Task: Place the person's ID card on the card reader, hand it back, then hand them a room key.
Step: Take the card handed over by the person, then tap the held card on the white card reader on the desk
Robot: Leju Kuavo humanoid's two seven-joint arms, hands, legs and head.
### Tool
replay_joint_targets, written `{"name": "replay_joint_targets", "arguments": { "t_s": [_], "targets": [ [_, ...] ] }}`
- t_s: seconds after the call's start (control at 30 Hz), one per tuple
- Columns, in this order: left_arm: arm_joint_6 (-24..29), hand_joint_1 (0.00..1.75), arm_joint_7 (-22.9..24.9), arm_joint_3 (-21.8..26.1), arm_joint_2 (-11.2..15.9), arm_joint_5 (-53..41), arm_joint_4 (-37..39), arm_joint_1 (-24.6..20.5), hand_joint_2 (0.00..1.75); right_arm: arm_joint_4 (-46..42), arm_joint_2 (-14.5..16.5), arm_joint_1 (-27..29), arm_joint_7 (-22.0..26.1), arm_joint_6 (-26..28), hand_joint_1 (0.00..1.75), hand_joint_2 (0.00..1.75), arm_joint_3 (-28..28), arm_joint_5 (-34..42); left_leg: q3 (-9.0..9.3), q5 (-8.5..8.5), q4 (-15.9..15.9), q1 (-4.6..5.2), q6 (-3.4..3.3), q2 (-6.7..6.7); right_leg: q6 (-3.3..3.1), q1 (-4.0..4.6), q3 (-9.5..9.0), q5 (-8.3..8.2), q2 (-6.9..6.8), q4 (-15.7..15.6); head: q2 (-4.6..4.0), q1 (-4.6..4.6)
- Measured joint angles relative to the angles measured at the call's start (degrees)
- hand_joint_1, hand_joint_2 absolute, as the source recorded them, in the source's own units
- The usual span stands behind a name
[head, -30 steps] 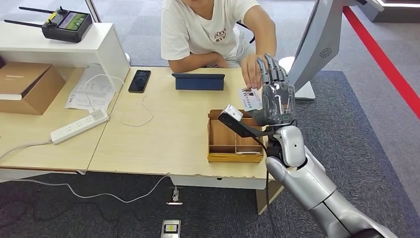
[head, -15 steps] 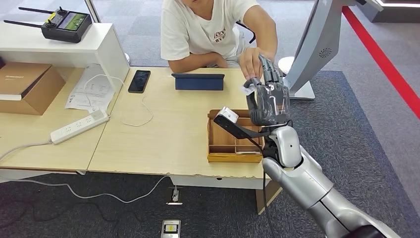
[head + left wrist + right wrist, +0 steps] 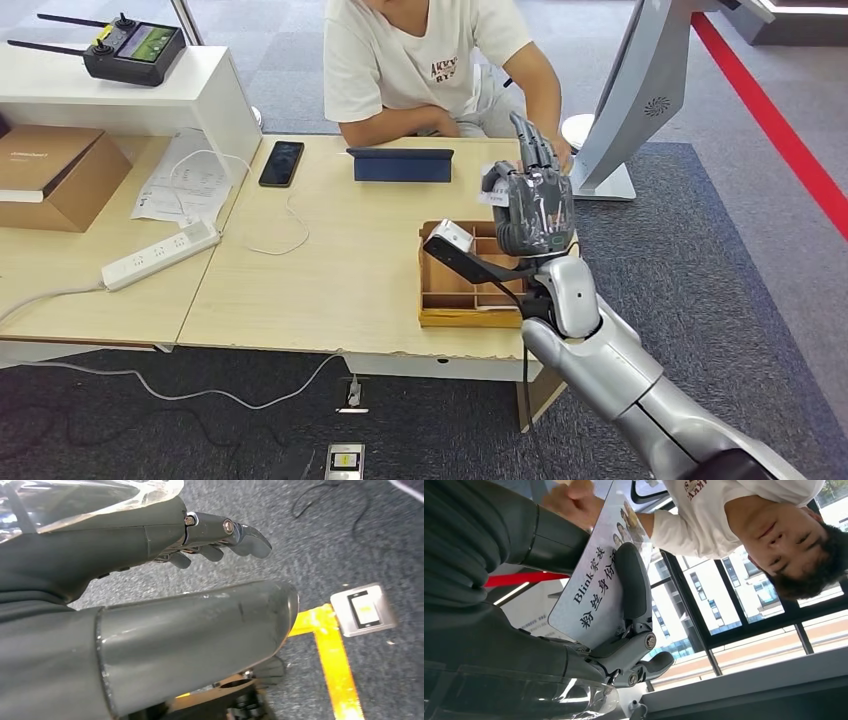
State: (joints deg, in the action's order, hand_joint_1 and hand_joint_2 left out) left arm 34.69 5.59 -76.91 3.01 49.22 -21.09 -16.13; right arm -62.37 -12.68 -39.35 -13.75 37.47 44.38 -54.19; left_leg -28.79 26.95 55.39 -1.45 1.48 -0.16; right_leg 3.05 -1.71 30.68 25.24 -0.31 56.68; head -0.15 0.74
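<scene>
My right hand (image 3: 535, 210) is raised above the far right corner of the table, over the wooden box (image 3: 470, 318). It pinches the person's ID card (image 3: 492, 195) between thumb and finger. The right wrist view shows the card (image 3: 599, 575) close up, white with printed text and small photos, under my index finger. The person's hand (image 3: 562, 152) rests just beyond my fingertips, apart from the card. A dark blue card reader (image 3: 400, 164) stands in front of the person (image 3: 420, 60). My left hand (image 3: 125, 605) hangs over the carpet, holding nothing.
A grey kiosk stand (image 3: 640, 90) rises at the table's right end. A black phone (image 3: 282, 162), a white power strip (image 3: 160, 254) with cables, papers and a cardboard box (image 3: 50, 175) lie to the left. A floor socket (image 3: 362, 609) sits in the carpet.
The person has let go of the card and drawn their hand back toward the kiosk base. My right hand now holds the card alone and has shifted slightly left.
</scene>
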Motion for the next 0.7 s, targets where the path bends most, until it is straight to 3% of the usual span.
{"name": "replay_joint_targets", "arguments": {
  "t_s": [0.37,0.7],
  "targets": [
    [-0.02,0.0,2.65,4.19,1.45,-4.85,-3.16,-3.8,0.0,0.83,0.1,0.24,0.81,-3.46,1.71,1.75,1.24,2.16,0.01,0.0,0.01,0.0,0.0,0.01,0.0,0.0,0.03,0.0,0.0,0.0,0.0,-0.01],
    [1.48,0.0,1.7,10.91,2.68,-8.72,-4.75,-2.34,0.0,-0.18,-3.95,3.37,-2.1,-8.82,1.75,1.75,2.05,2.08,-0.03,0.03,0.02,0.01,0.01,0.04,0.0,0.0,0.09,0.01,0.03,0.0,0.0,0.0]
  ]
}}
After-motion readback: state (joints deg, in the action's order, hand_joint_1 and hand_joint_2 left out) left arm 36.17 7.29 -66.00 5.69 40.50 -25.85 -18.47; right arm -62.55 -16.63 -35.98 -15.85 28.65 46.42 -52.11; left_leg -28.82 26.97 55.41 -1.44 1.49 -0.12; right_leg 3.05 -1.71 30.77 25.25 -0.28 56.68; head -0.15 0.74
